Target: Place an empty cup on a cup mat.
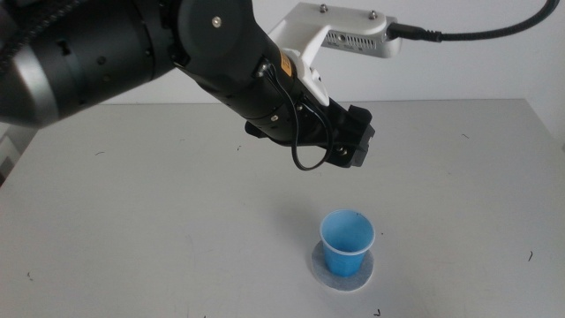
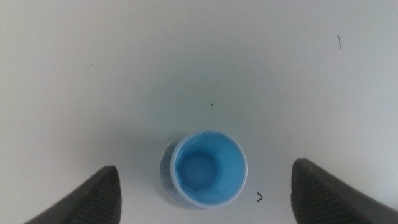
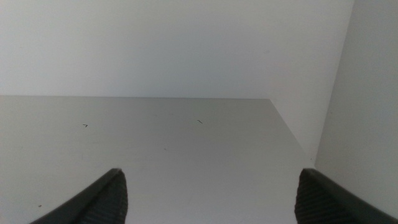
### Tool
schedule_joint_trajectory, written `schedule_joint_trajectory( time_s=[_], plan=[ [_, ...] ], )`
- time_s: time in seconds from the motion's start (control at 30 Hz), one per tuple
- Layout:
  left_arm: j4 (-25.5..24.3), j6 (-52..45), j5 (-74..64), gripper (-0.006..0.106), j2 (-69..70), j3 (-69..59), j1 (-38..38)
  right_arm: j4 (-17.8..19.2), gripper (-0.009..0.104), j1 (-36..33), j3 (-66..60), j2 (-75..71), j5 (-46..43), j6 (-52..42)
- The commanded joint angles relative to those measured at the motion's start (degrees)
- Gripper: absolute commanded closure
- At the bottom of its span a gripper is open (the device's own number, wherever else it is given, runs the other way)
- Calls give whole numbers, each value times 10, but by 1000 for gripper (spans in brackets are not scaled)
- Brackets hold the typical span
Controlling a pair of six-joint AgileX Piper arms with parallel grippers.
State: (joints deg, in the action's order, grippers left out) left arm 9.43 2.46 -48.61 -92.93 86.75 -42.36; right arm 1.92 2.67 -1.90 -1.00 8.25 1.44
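One blue cup (image 1: 347, 241), upright and empty, stands on one grey mat (image 1: 342, 271) near the desk's (image 1: 132, 221) front edge; left tool (image 1: 356, 137) hangs above, spread wide; right tool (image 3: 208, 199) wide too.

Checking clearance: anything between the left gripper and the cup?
Nothing. The middle view shows only bare table between the raised left gripper and the cup on the cup mat.

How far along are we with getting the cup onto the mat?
Placing looks done: the cup stands upright and empty on the cup mat. The left gripper is in the air above it, fingers spread wide and holding nothing. The right gripper waits open over bare table, out of the middle view. Left: at most pulling the left arm away.
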Motion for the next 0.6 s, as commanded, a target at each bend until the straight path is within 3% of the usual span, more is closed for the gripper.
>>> schedule_joint_trajectory(
  time_s=[0.0,0.13,0.37,0.57],
  plan=[
    [-2,5,13,-5,48,17,2,5,1,-1,7,-11,-45,-5],
    [-26,17,-5,-5,71,16,2,5,1,-1,7,-11,-45,-5],
    [-141,18,14,-5,168,-43,15,5,1,-1,7,-11,-45,-5],
    [-148,17,119,-5,324,-214,120,5,1,-1,7,-11,-45,-5]
  ],
)
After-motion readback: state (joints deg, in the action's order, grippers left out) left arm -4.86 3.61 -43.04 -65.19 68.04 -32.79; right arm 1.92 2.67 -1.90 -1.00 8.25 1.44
